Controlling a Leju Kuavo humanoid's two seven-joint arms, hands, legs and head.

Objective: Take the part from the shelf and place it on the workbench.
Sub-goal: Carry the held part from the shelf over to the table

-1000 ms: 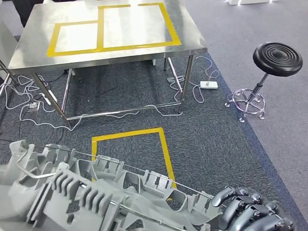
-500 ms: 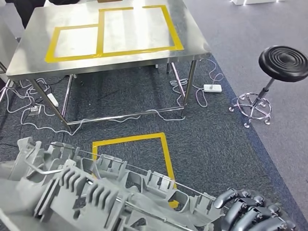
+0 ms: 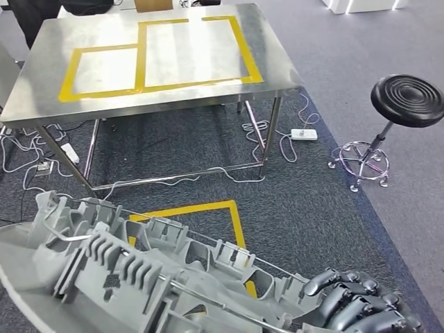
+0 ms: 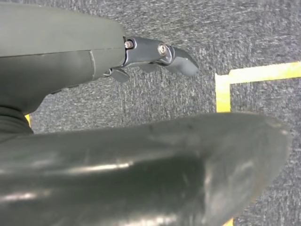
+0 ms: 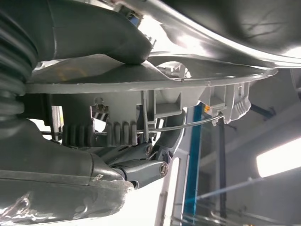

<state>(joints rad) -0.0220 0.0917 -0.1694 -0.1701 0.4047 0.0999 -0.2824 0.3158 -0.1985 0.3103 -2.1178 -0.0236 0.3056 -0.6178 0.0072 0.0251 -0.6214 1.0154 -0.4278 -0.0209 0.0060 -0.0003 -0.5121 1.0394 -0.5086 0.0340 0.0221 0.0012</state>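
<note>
Right hand (image 3: 361, 309), dark glossy fingers curling round the end of the long grey ribbed moulded-plastic part (image 3: 136, 277) w/ thin wire rod, is gripping it. Left hand (image 4: 156, 52): can't tell its grip. Shiny steel workbench w/ yellow tape rectangles (image 3: 272, 62) is lying well ahead; round black ridged stool (image 3: 407, 100) off to the right.

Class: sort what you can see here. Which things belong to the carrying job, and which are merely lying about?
Part of the job:
grey part
right hand, gripping the part
left hand
steel workbench

Just lying about:
black stool
power strip
white cables
</note>
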